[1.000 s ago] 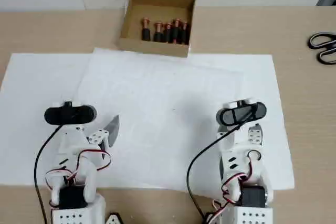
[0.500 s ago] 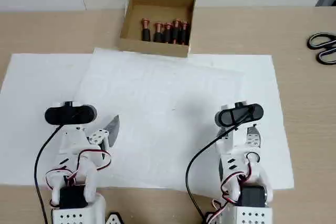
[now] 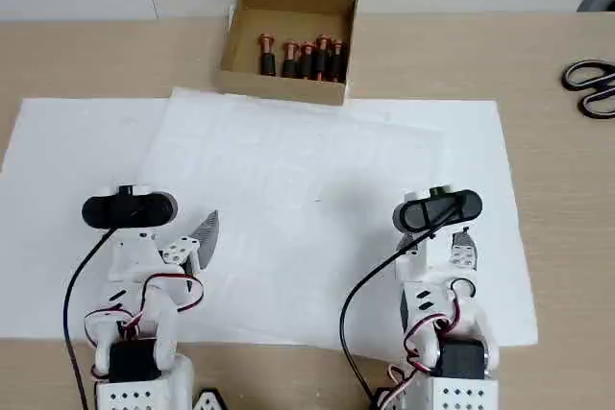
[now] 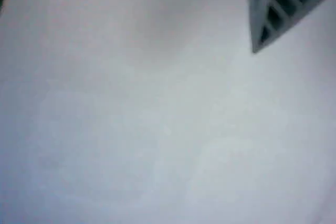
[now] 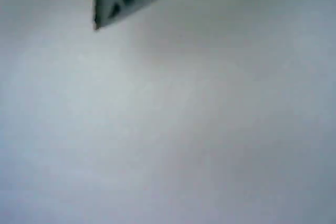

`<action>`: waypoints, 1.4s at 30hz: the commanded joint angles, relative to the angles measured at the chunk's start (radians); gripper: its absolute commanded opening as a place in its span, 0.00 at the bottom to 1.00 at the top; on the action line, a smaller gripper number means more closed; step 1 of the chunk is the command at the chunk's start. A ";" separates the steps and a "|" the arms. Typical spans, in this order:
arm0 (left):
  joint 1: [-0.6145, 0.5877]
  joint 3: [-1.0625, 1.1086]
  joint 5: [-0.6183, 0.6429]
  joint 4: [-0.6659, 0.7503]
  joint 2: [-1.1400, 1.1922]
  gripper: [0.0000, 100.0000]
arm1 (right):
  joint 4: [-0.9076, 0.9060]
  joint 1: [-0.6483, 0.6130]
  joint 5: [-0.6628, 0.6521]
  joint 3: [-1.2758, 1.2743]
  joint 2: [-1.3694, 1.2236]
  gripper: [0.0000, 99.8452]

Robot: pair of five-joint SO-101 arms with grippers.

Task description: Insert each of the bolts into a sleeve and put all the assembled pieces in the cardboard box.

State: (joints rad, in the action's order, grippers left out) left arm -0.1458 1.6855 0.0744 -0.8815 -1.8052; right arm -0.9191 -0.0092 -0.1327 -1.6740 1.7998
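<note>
Scissors [image 3: 591, 86] lie at 2 o'clock on the tabletop [image 3: 538, 55], off the white paper [image 3: 307, 180]. The cardboard box [image 3: 283, 86] at 12 o'clock holds a row of sleeved bolts [image 3: 303, 57]. The right pincer [image 3: 461, 242] has drawn back slightly toward 6 o'clock, the left pincer [image 3: 204, 235] stays put; I cannot tell how wide either stands.

Table [image 3: 86, 55]: paper sheets [image 3: 307, 180] spread over its near and middle part.
Cardboard box [image 3: 281, 86]: on the table behind the sheets, far centre, front wall at the sheets' far edge.
Assembled pieces [image 3: 301, 58]: in the box, side by side in a row.
Scissors [image 3: 591, 86]: on bare table, far right, well apart from the box.
Left arm [image 3: 135, 261], right arm [image 3: 437, 280]: at the near edge, side by side, well apart, wrists above the sheets.
</note>
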 commanded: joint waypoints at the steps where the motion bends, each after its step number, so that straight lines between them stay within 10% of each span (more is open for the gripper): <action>1: -0.005 -0.004 -0.002 -0.011 -0.008 0.30 | -0.010 0.021 -0.003 -0.009 0.016 0.23; 42: 0.000 -0.004 -0.003 -0.009 -0.009 0.30 | -0.008 0.079 -0.008 -0.009 0.016 0.23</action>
State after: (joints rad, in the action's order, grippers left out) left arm -0.1458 1.6855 0.0744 -0.8815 -1.8052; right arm -0.9283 0.0660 -0.1327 -1.6740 1.7998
